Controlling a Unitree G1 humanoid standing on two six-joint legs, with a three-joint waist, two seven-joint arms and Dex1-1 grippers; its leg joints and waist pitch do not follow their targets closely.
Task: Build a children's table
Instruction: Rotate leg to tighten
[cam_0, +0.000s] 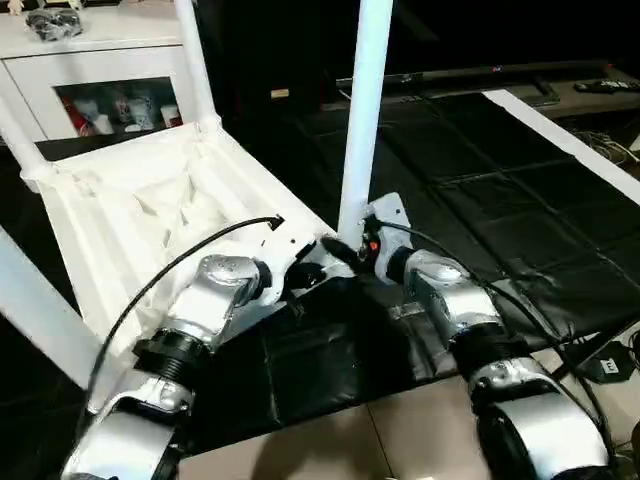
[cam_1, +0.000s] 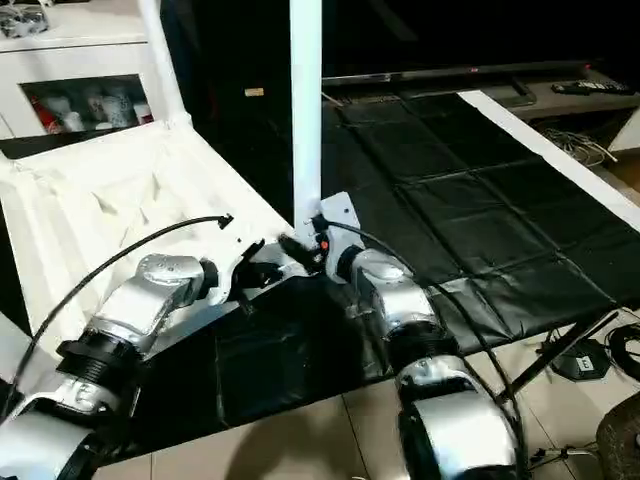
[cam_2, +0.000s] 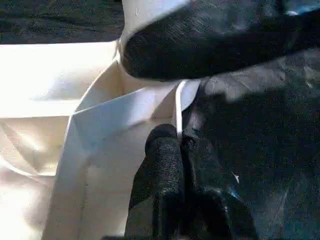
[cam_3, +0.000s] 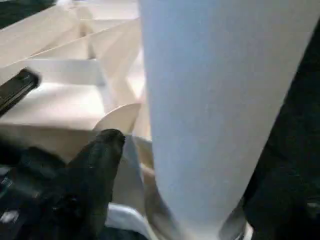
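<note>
My left pincer (cam_2: 181, 150) is pressed shut on the thin rim of the upturned table top (cam_0: 130, 215), by its near corner. My right pincer (cam_3: 165, 165) stands wide around the upright leg (cam_0: 365, 120) seated in that corner socket, on the black surface (cam_0: 480, 180).

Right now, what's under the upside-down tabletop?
Black sheeting lies under the tabletop and spreads past its edges. The tabletop covers whatever is directly beneath it.
</note>
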